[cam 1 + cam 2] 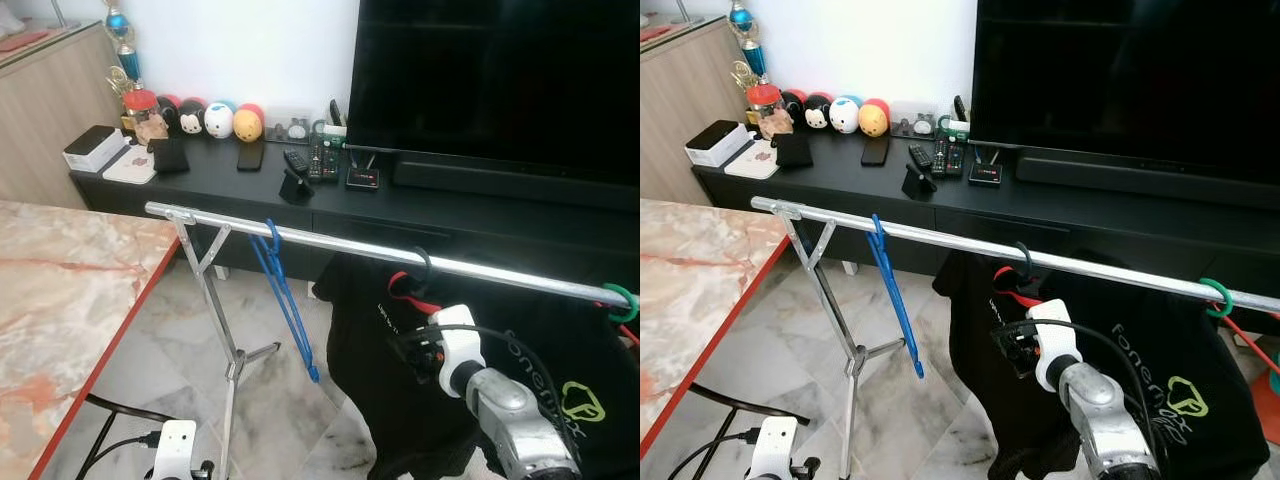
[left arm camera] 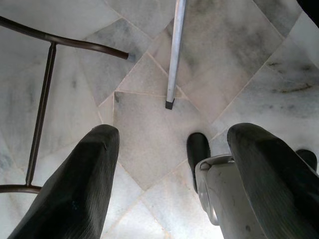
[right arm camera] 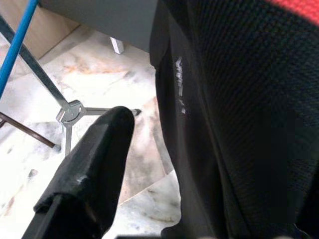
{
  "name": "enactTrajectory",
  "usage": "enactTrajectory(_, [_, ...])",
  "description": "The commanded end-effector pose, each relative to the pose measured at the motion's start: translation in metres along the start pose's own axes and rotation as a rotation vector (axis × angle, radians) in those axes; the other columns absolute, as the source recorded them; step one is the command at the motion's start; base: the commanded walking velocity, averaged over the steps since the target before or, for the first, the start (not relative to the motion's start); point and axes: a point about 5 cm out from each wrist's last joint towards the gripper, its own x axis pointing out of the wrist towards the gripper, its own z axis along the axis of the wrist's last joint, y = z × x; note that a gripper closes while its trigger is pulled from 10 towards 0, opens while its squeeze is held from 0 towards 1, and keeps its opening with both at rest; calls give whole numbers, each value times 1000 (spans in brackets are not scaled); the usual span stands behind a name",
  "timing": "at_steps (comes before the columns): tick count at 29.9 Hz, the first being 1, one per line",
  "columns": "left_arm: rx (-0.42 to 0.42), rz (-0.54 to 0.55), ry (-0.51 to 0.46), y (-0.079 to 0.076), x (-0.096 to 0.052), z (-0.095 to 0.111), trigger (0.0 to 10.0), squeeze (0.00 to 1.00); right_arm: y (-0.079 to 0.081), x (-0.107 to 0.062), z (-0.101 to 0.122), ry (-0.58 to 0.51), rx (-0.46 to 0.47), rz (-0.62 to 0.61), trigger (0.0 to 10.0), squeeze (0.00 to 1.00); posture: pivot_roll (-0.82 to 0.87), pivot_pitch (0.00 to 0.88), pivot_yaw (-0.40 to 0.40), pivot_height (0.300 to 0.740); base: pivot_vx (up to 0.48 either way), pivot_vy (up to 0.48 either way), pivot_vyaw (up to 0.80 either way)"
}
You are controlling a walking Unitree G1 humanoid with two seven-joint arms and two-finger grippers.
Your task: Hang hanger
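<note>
A silver rail [image 1: 330, 241] on a folding stand crosses in front of the TV cabinet. On it hang an empty blue hanger [image 1: 287, 297], then a red hanger with a black hook [image 1: 421, 268] carrying a black T-shirt [image 1: 365, 330], and a green hook [image 1: 622, 300] at the far right. My right gripper [image 1: 406, 350] is raised against the front of the black T-shirt, just below the red hanger. In the right wrist view one finger [image 3: 94, 164] stands off to the side and the shirt cloth hides the other. My left gripper [image 2: 169, 164] hangs open over the marble floor.
A marble table with a red edge [image 1: 70, 300] stands at the left. The black TV cabinet [image 1: 240, 185] behind the rail holds remotes, toys and boxes under a large TV [image 1: 500, 80]. The stand's legs [image 1: 235, 365] spread over the floor, and a cable is plugged into my left wrist camera.
</note>
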Motion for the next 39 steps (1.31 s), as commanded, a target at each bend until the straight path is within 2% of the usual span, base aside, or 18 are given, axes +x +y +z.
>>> enactTrajectory(1, [-2,2,5,0,0,-1,10000,0,-3,3,4,-21,-4,-27,10000,0,-28,0,-13,740,0,0,0])
enactTrajectory(2, [-1,2,5,-1,0,-1,10000,0,-3,4,5,-30,1,-31,9020,0,-27,0,-13,740,0,0,0])
enactTrajectory(3, [-1,3,5,-1,0,-1,10000,0,-3,5,6,-35,5,-33,9020,0,-27,0,-13,740,0,0,0])
enactTrajectory(4, [0,2,3,-1,0,-1,10000,0,-3,5,7,-48,12,-28,0,0,-26,0,-13,740,0,0,0])
enactTrajectory(10, [-2,3,-3,-1,0,0,10000,0,-3,10,12,-91,2,-25,0,0,-24,0,-12,740,0,0,0])
enactTrajectory(39, [3,-3,-15,-3,1,3,10000,0,1,14,15,-151,18,-32,0,0,-23,11,-10,740,0,0,0])
